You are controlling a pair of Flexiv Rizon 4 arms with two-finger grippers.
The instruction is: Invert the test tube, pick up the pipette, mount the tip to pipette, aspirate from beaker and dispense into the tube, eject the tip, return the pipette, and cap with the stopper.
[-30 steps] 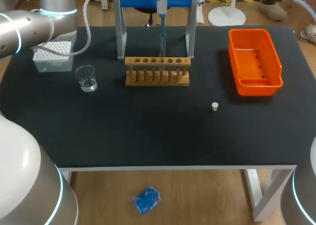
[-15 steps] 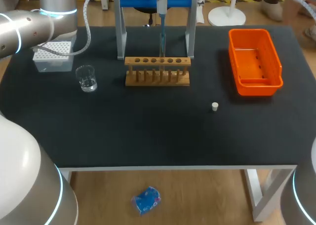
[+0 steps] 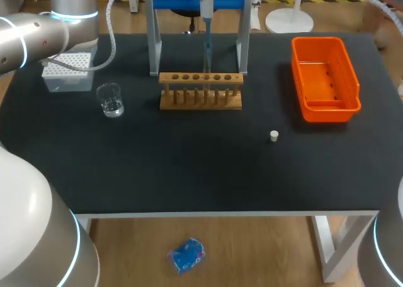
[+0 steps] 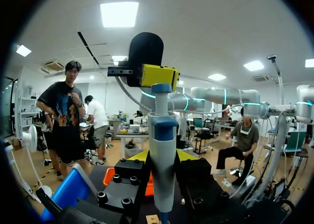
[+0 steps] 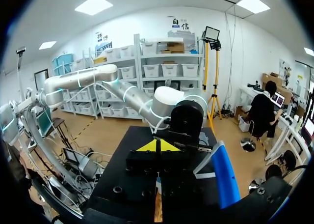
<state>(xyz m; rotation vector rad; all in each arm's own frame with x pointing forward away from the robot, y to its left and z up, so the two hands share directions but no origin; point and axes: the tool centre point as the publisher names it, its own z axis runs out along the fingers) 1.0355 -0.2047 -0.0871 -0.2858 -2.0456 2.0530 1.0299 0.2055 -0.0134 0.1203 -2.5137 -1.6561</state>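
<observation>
The pipette [image 3: 206, 32] is seen upright in the upper middle of the head view, its long axis vertical, plunger end up and narrow end pointed straight down at the wooden rack [image 3: 200, 90] set just below it in the frame; whether that end enters a hole cannot be told. In the left wrist view the pipette's body is clasped between the fingers of the left gripper [image 4: 162, 157], with yellow showing at either side of it. The right gripper [image 4: 157, 76] is held at the plunger's top, though contact cannot be judged. In the right wrist view that gripper's yellow tips are pressed together with nothing between them. The beaker [image 3: 111, 101] is stood upright left of the rack, with the tip box [image 3: 68, 72] above it in the upper left of the frame. The small white stopper [image 3: 274, 135] is found alone on the black table [image 3: 189, 167], right of centre and well apart from the rack, and the orange bin [image 3: 327, 114] is set at the upper right
</observation>
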